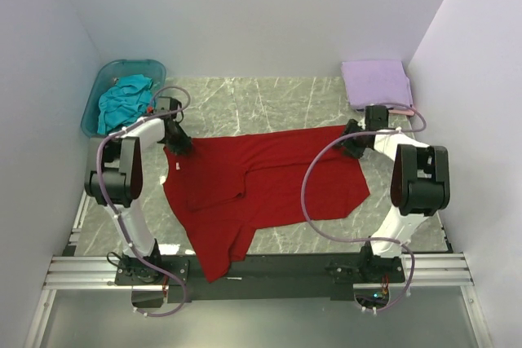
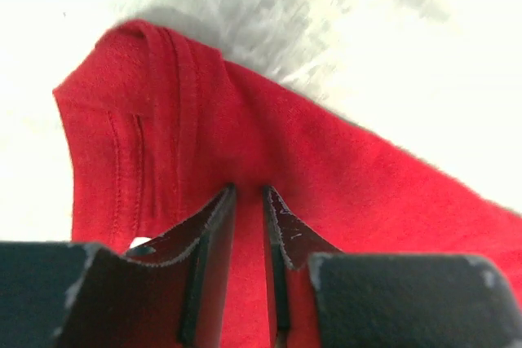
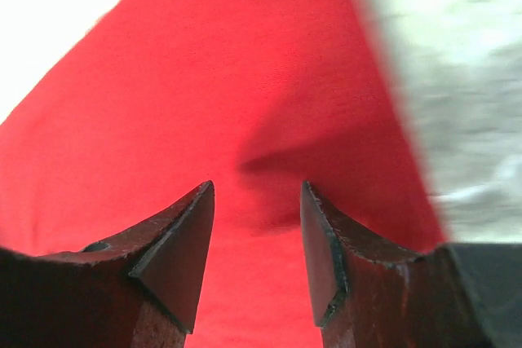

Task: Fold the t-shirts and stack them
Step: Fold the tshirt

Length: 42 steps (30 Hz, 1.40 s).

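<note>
A deep red t-shirt [image 1: 269,189] lies spread across the marble table, its lower part hanging over the near edge. My left gripper [image 1: 178,146] is down at the shirt's far left corner. In the left wrist view its jaws [image 2: 249,189] stand only a narrow gap apart, with the red cloth [image 2: 342,177] showing between them and a stitched hem [image 2: 122,160] to the left. My right gripper [image 1: 352,138] is at the far right corner, open [image 3: 257,189] just over the red cloth [image 3: 204,79]. A folded lavender t-shirt [image 1: 377,81] lies at the back right. A teal t-shirt [image 1: 124,99] sits crumpled in the tub.
The translucent blue-green tub [image 1: 130,65] stands at the back left corner. White walls close in the table on the left, back and right. Bare marble [image 1: 253,103] shows behind the red shirt, and the metal rail [image 1: 261,270] with the arm bases runs along the near edge.
</note>
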### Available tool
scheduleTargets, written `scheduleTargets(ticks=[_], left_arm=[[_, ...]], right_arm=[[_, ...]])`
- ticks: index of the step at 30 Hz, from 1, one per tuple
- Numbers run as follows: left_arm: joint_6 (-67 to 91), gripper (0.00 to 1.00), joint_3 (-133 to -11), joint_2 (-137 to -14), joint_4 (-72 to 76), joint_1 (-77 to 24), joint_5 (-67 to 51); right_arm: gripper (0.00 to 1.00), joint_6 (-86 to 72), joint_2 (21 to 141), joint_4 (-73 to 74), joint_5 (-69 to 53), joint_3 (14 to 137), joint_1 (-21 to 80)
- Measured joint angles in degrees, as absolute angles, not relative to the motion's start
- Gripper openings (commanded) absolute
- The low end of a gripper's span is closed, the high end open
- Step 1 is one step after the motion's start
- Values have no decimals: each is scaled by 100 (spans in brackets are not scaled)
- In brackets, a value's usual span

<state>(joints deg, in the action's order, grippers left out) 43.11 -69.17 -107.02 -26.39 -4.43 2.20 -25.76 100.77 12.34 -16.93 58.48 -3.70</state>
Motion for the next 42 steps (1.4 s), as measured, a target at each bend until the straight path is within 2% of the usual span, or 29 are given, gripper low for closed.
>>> scheduleTargets(ticks=[11, 18, 24, 30, 35, 42], left_arm=[[4215, 32, -7782, -11338, -2794, -213, 482], [4154, 47, -7968, -11461, -2753, -239, 458], [4119, 49, -8123, -11552, -2766, -252, 475], [4119, 49, -8337, -11708, -2777, -244, 508], [4119, 50, -8562, -11869, -2816, -244, 541], [4117, 57, -9072, -12197, -2884, -244, 543]], right_arm=[[52, -3133, 10245, 961, -1896, 5719, -1201], [52, -3183, 10232, 941, -1953, 5721, -1302], [49, -3173, 10215, 666, -2084, 5758, -1302], [49, -3336, 10536, 320, -2429, 6311, -1245], [48, -3514, 11319, 108, -2602, 6908, -1227], [49, -3623, 11994, 285, -2639, 7673, -1225]])
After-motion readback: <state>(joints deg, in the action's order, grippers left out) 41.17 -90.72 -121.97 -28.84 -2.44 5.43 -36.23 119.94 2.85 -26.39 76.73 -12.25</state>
